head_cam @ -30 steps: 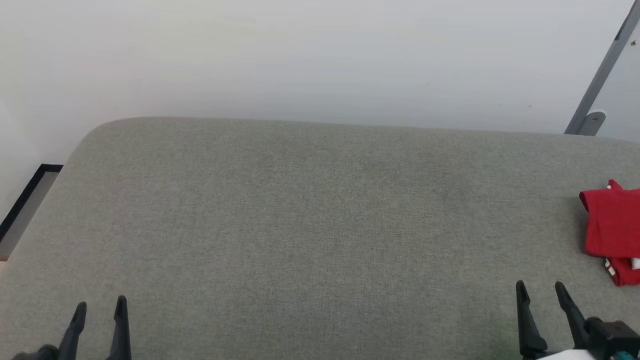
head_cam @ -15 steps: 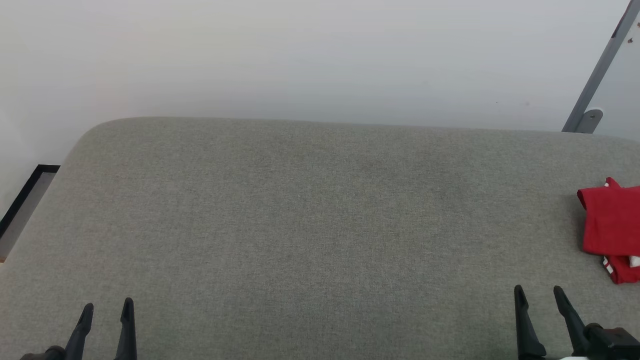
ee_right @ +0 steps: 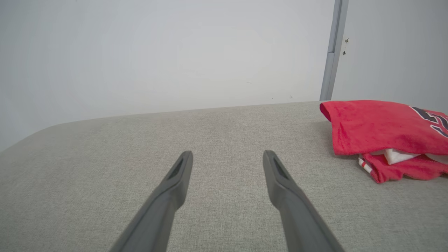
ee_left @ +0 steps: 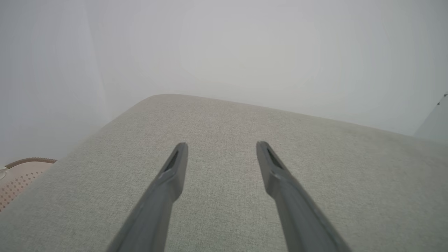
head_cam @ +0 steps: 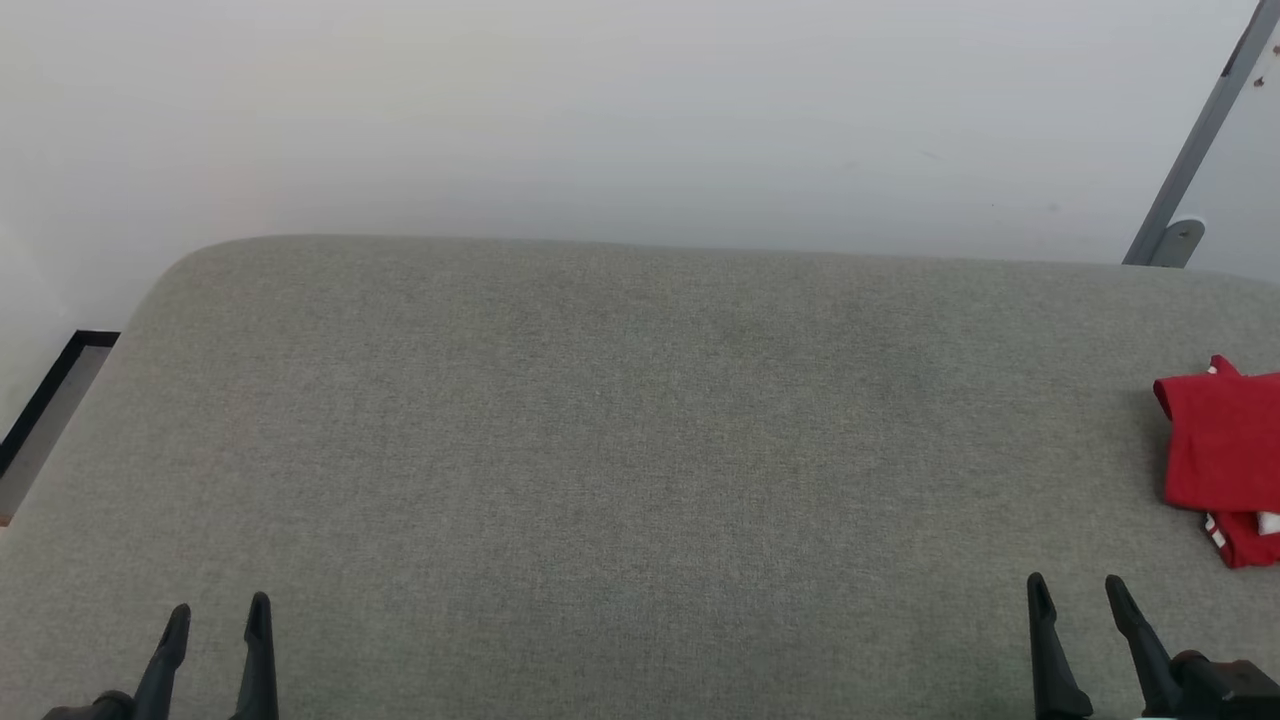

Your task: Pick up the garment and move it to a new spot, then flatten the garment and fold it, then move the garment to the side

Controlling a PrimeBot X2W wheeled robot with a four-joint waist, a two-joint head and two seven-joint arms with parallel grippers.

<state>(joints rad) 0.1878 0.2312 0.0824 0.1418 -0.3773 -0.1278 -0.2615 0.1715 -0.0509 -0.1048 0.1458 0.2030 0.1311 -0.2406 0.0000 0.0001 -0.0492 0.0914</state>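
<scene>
Softly folded garment [head_cam: 1222,450] on woven cushion [head_cam: 640,450]

garment [head_cam: 1220,450] cut off by the right edge, black print [ee_right: 425,113] on it only partly in frame, unreadable

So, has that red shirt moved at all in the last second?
No. The garment lies in the same spot near the right end of the cushion, below the grey post; the whole picture slid slightly, so the camera moved.

The bench [head_cam: 640,450] wears a coarse grey woven cloth, matt. The shirt [ee_right: 378,129] is soft red cloth, faintly fuzzy. Left claw [ee_left: 221,145] and right claw [ee_right: 227,153] look matt dark plastic.
</scene>
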